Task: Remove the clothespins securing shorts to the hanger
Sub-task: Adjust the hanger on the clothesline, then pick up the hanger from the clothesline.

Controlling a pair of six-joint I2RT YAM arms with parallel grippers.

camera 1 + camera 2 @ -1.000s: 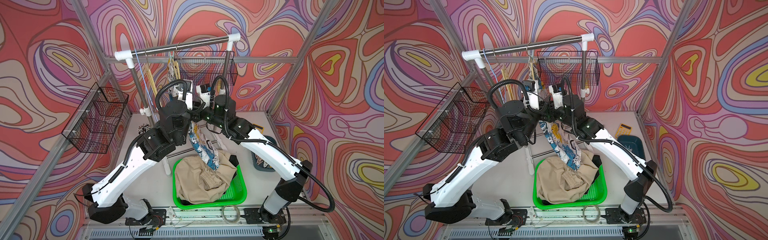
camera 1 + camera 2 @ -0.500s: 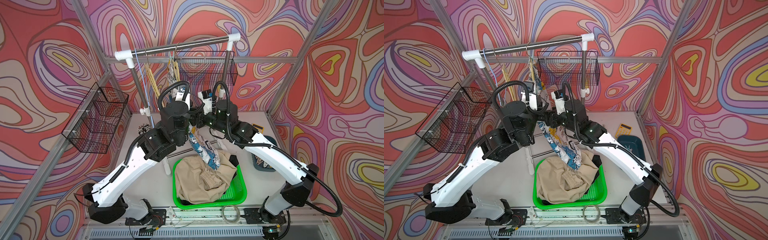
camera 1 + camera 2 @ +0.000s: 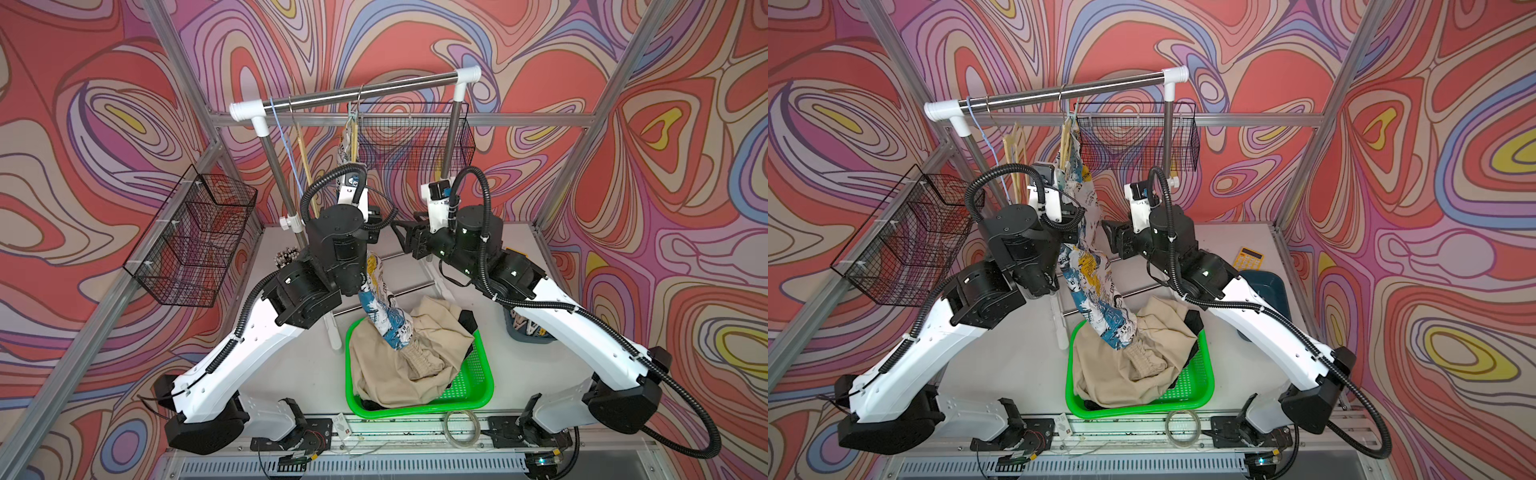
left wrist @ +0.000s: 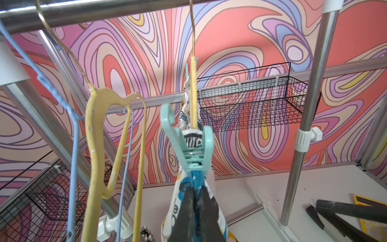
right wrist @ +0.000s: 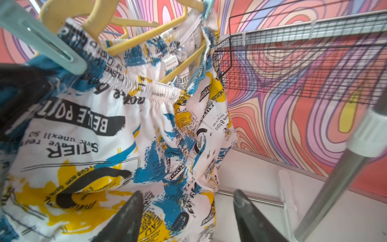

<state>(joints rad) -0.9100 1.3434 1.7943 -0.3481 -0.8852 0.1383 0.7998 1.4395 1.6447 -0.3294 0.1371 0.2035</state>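
Mint clothespin (image 4: 189, 150) on printed shorts (image 5: 104, 136): L claw (image 4: 194, 194) pinches the cloth just below it, R claw (image 5: 187, 194) released.

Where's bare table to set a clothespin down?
Bare table between left arm and green basket; another strip behind right arm, by the calculator. Crowded: centre, where printed shorts hang down to the beige shorts in the basket.

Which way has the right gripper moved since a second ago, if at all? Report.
Yes. The right gripper has pulled away from the printed shorts, toward the rack post on its side.
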